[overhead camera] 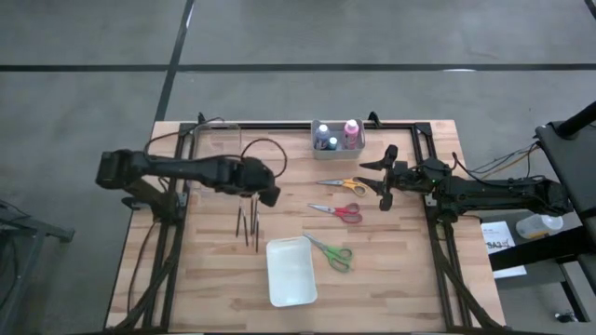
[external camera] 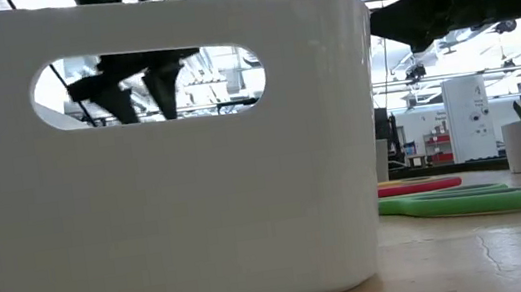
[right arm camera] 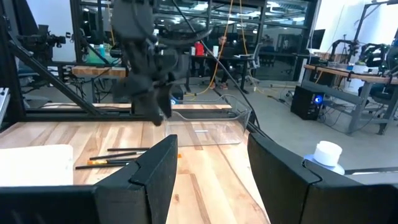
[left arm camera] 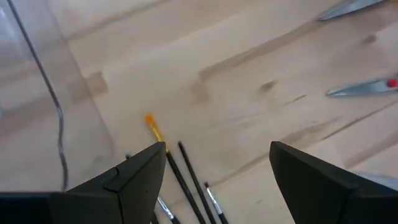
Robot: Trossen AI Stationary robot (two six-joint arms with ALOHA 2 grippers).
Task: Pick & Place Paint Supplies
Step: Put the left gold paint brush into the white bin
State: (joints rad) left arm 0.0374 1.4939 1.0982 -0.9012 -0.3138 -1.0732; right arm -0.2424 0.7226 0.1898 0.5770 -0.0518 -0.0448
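A white rectangular plastic bin (overhead camera: 291,271) is seen on the pale wooden table (overhead camera: 400,270), and every other place is given from it. The thin dark brushes (overhead camera: 248,224) are laid side by side on the wood just beyond the bin's far left corner; in the left wrist view one of them is seen to carry an orange tip. The left gripper (overhead camera: 264,191) is held above the table just beyond the brushes, its two dark fingers (left arm camera: 127,180) spread well apart with nothing between them. A clear plastic container (overhead camera: 216,140) is seen farther off on the same side, at the table's far edge.

The green-handled scissors (overhead camera: 332,252) are laid beside the bin's far right corner, almost touching it. The red-handled scissors (overhead camera: 341,212) are placed beyond them, and the orange-handled scissors (overhead camera: 345,185) farther still. The small grey tray (overhead camera: 337,146) at the table's far edge is found straight beyond these, and in it the capped bottles are stood upright: a tall pink one (overhead camera: 351,129), a blue one (overhead camera: 322,131) and a short dark one (overhead camera: 332,143).

The right gripper (overhead camera: 386,173) is held in the air beyond the bin's right side, just past the orange-handled scissors, with its fingers (right arm camera: 152,171) parted and nothing held.
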